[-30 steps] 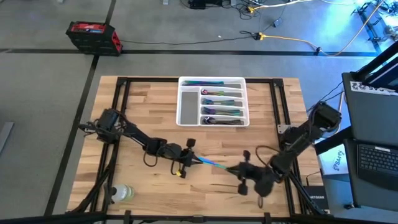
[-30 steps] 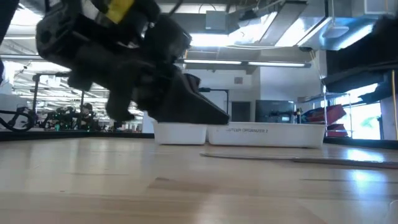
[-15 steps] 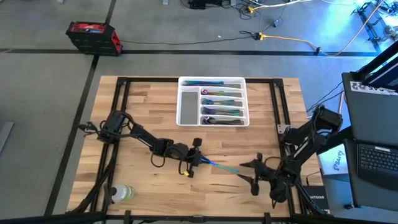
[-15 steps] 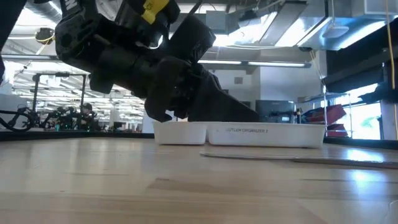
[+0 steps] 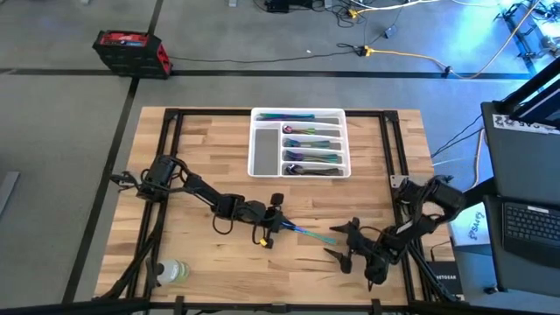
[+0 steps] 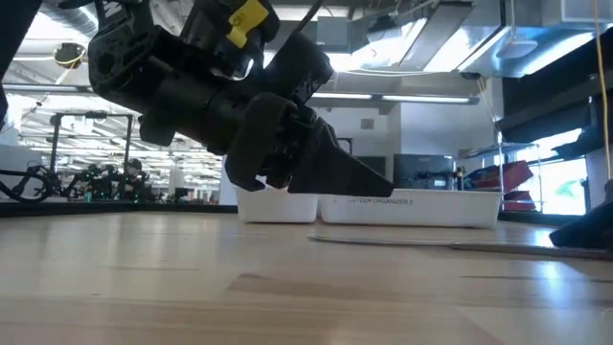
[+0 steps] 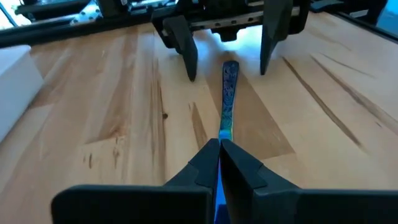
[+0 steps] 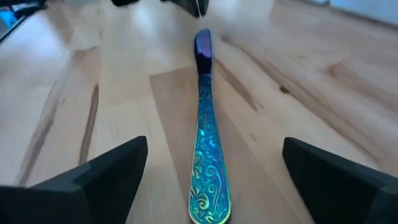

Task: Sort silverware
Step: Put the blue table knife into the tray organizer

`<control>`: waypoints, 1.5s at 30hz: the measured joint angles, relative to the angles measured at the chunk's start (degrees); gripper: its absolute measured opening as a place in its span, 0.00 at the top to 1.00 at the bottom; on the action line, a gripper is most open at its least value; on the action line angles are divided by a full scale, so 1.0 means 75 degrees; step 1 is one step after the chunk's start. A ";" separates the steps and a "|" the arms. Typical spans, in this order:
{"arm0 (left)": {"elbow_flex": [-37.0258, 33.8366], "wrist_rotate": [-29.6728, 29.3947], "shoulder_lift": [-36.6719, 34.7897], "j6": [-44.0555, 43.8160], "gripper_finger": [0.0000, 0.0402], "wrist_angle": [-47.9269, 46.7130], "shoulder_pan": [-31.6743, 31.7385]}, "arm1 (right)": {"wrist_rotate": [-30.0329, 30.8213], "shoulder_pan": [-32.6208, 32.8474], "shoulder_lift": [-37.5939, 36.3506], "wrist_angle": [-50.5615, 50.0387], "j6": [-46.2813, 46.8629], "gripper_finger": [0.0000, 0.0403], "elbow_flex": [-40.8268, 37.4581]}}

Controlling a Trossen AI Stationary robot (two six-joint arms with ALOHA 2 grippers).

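Note:
My left gripper [image 5: 278, 224] is shut on one piece of silverware [image 5: 308, 233], a slim iridescent blue-teal piece with an ornate handle [image 8: 206, 168]. My right gripper [image 5: 340, 242] is open. Its two fingers [image 7: 186, 53] stand on either side of the handle's free end [image 7: 230, 67] without touching it. The white tray [image 5: 262, 149] at the far middle of the table holds more silverware [image 5: 311, 144] sorted into compartments. In the low view my left gripper [image 6: 378, 182] hangs just above the tabletop. My left gripper pinches the piece between its two fingers [image 7: 219, 152] at the end opposite the ornate handle [image 8: 203, 43]. The fingers lie along the piece, coming from the table's left and slanting slightly down. The handle sticks out toward my right gripper; whether its free end touches the table I cannot tell.
A clear bottle [image 5: 171, 272] lies at the near left corner. A black frame [image 5: 389, 140] runs round the table. A laptop [image 5: 529, 229] stands beyond the right edge.
My right gripper, which was shut at the handle end, has opened, let go of the piece and sunk toward the table, drawing back a little toward the right edge. My left gripper has carried the piece slightly toward the table's right and then kept still.

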 joint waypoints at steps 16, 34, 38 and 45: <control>0.0000 0.0089 0.0000 -0.0297 1.00 0.0019 0.0000 | 0.0517 -0.0139 0.0849 0.0517 -0.0412 0.35 0.0165; 0.0000 0.0086 0.0000 -0.0424 1.00 -0.0199 -0.0006 | -0.0681 -0.0821 0.0432 -0.1310 0.0507 0.50 0.0916; 0.0000 0.0088 0.0000 -0.0422 1.00 -0.0198 -0.0015 | -0.0696 -0.0818 0.0426 -0.1419 0.0506 0.50 0.0916; 0.0000 0.0086 0.0000 -0.0424 1.00 -0.0176 -0.0018 | -0.0713 -0.0818 0.0426 -0.1585 0.0083 0.58 0.0913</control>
